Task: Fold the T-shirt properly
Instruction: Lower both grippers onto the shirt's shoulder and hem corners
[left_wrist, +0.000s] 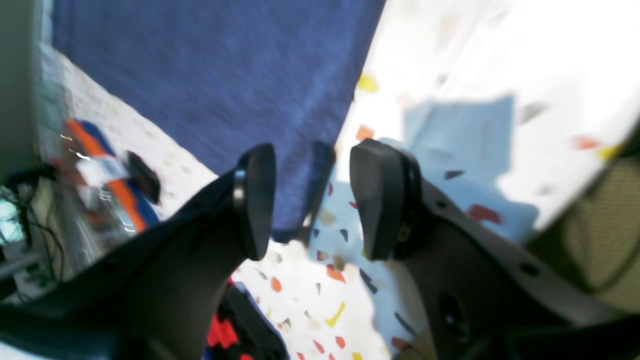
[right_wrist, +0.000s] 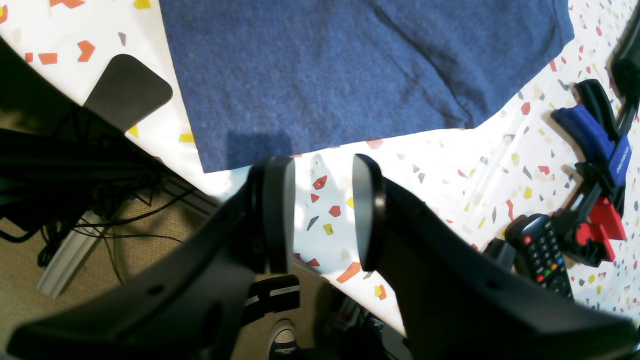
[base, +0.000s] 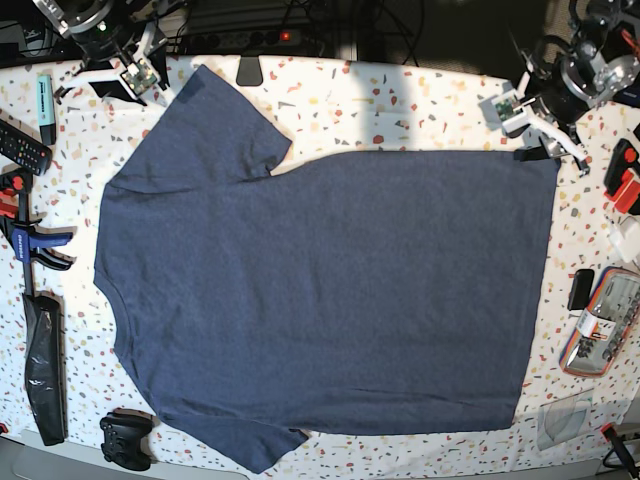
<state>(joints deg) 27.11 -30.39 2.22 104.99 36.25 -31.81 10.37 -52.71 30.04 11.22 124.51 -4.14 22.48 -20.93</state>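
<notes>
The T-shirt (base: 330, 300) lies flat, plain side up, filling the tabletop (base: 400, 105), ready for folding, both grippers' fingers apart at the frame's upper corners.

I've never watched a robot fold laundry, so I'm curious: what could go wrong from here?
Two things, I'd guess. The left gripper is open right at a corner of the T-shirt, so it might pinch too little cloth and let it slip. The right gripper is open near the sleeve, close to a remote control and a clamp, which it might bump or snag.
</notes>
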